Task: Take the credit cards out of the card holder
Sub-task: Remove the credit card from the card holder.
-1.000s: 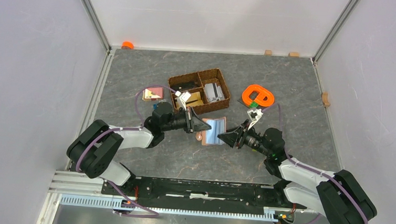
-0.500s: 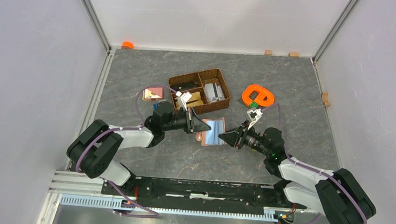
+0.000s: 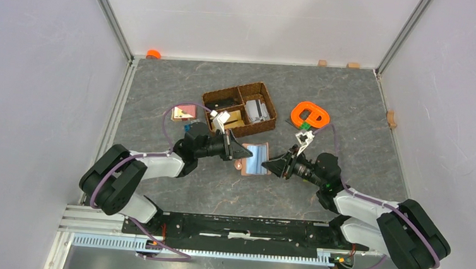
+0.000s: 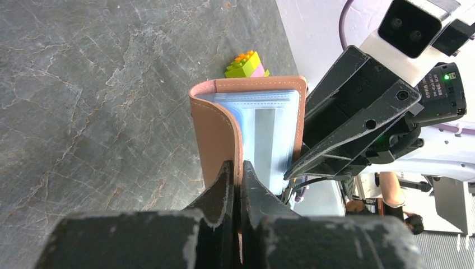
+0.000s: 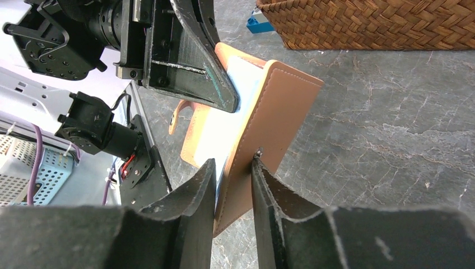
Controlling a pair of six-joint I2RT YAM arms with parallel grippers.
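Left jaws pinch one cover of the holder, right jaws pinch the other, spreading it open over the bench; a card sits in its sleeves; drawing cards out is yet to come.

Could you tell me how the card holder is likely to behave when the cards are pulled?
Probably floppy: the card holder cover curves round where the left gripper pinches it. Its shiny sleeves look slippery, so cards may slide out easily. With the right gripper on the opposite cover, it should not fold shut.
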